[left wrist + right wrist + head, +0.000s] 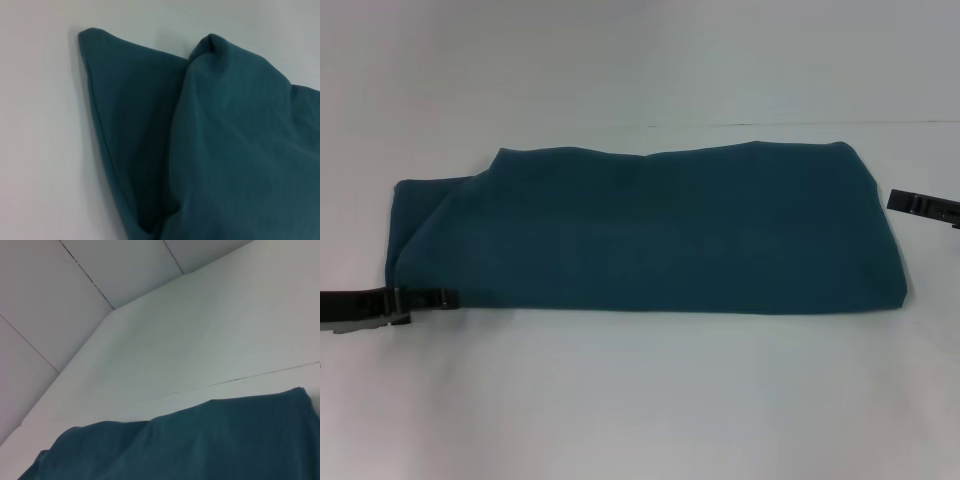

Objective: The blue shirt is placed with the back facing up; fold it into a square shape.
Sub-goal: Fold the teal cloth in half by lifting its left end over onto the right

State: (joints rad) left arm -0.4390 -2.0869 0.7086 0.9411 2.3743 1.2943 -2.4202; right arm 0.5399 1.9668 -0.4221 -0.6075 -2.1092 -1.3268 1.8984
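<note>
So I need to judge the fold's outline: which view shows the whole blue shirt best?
The head view: the blue shirt lies there entire, a wide folded band on the white table, every edge visible except at the near left corner, behind the left gripper. The left wrist view shows only one folded corner close up; the right wrist view only a strip along one edge.

A: How much of the left gripper (420,299) showed in the head view?
B: Only its tip by the blue shirt (650,230); the rest was cut off at the edge, and whether the fingers were parted was too small to tell

A: And the right gripper (923,206)?
B: Cut off the same way, spread unreadable

A: The 2 wrist views?
B: Neither showed its own fingers, and both cropped the shirt, hiding its lower layers
</note>
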